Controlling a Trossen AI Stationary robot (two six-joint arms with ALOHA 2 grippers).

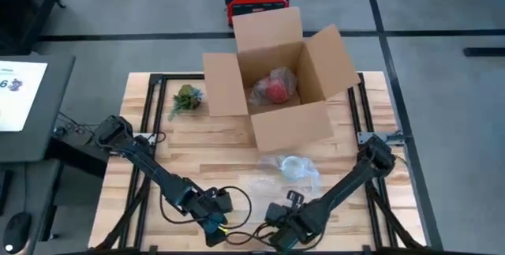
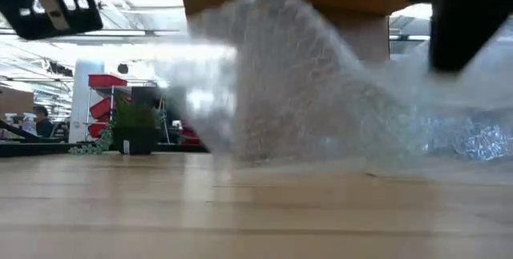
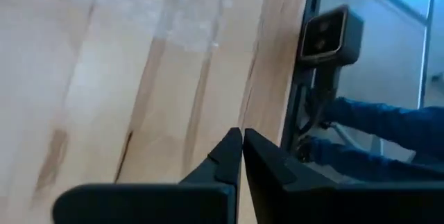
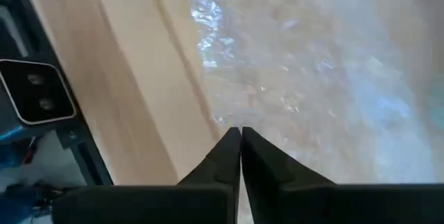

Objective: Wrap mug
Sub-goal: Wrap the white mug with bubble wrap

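A clear bubble wrap sheet (image 1: 272, 180) lies on the wooden table in front of the cardboard box. The mug (image 1: 292, 166) shows as a clear round shape on it, near the sheet's far end. In the low view the wrap (image 2: 304, 82) stands up in a tall hump and hides the mug. My right gripper (image 1: 278, 235) is shut at the table's near edge, at the sheet's near edge. My left gripper (image 1: 215, 225) is shut beside it to the left, with nothing between its fingers (image 3: 229, 148). My right gripper has nothing between its two shut fingertips; the bubble wrap's near edge (image 4: 225, 116) lies just beyond them. The fingers come at it from the right. The rest of the sheet spreads away over the table toward the mug; one layer or several, I cannot tell.
An open cardboard box (image 1: 276, 73) at the table's middle far side holds a red thing in bubble wrap (image 1: 274, 88). A small potted plant (image 1: 186, 99) stands left of the box. The low camera (image 4: 35, 92) sits at the near edge between my grippers. A blue sleeve (image 3: 374, 120) shows beyond that edge.
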